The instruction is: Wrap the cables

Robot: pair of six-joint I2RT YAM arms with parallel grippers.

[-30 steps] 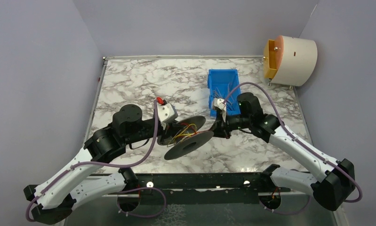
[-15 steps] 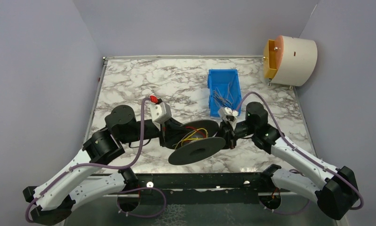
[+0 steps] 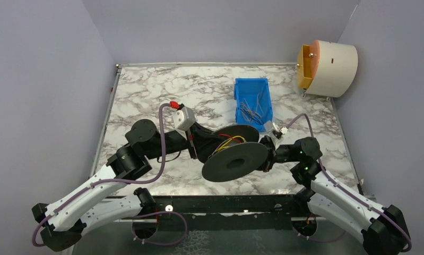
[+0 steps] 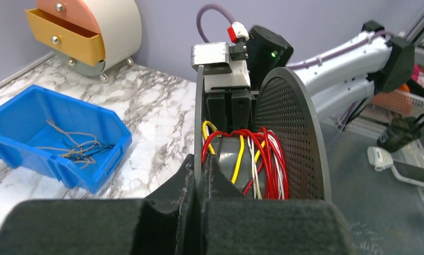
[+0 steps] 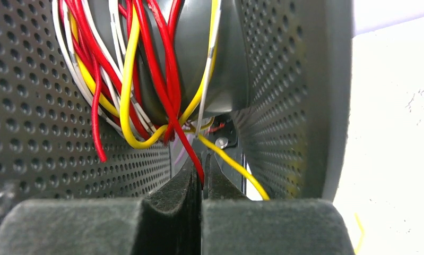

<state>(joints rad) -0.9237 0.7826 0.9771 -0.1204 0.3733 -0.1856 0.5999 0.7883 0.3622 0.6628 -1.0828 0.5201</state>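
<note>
The left gripper (image 4: 201,179) was clamped tight on the thin flange of the spool (image 3: 235,161), steadying it at frame centre. The right gripper (image 5: 201,178) was pinched closed on one red cable (image 5: 191,154), probably to tension it. The other cables (image 4: 252,159) lay wound around the hub.

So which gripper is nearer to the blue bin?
Right. The right gripper sits close to the near end of the blue bin; the left gripper is farther left, across the spool.

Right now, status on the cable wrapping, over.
Both shut: left fingers on spool flange, right fingers on red cable. Other cables looped round hub. No obstruction seen.
</note>
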